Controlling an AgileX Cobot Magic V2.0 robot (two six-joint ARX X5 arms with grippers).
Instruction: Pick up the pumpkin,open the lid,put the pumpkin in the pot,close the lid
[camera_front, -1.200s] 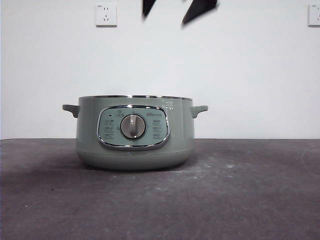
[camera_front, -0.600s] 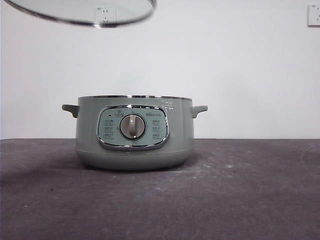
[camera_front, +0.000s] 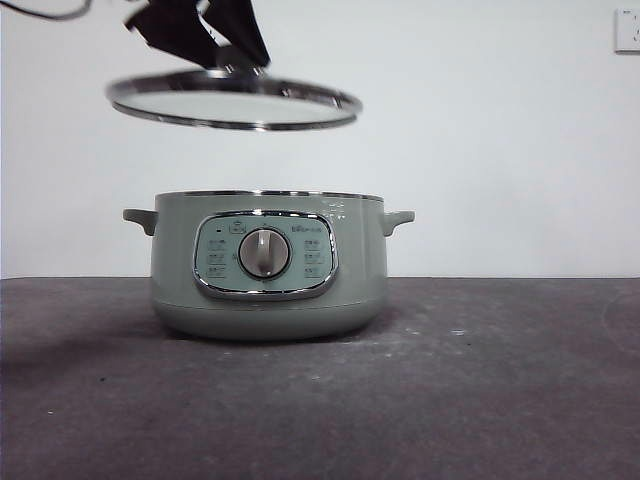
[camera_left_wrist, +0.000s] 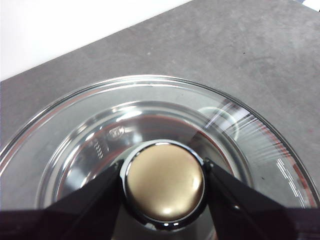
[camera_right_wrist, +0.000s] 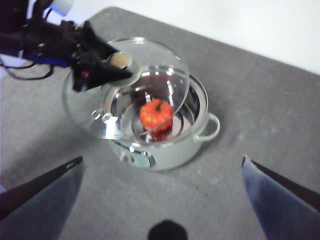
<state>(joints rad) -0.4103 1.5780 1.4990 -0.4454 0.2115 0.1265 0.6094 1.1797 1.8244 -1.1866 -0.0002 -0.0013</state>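
Lid (camera_front: 235, 102) hangs above pot (camera_front: 268, 268); gap between.

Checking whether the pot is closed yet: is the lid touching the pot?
Apart. The front view shows the lid held above the pot by the left gripper, with bare wall between them.

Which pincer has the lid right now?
The left pincer: its jaws clamp the lid's knob, above the pot. The right pincer is open, holding nothing.
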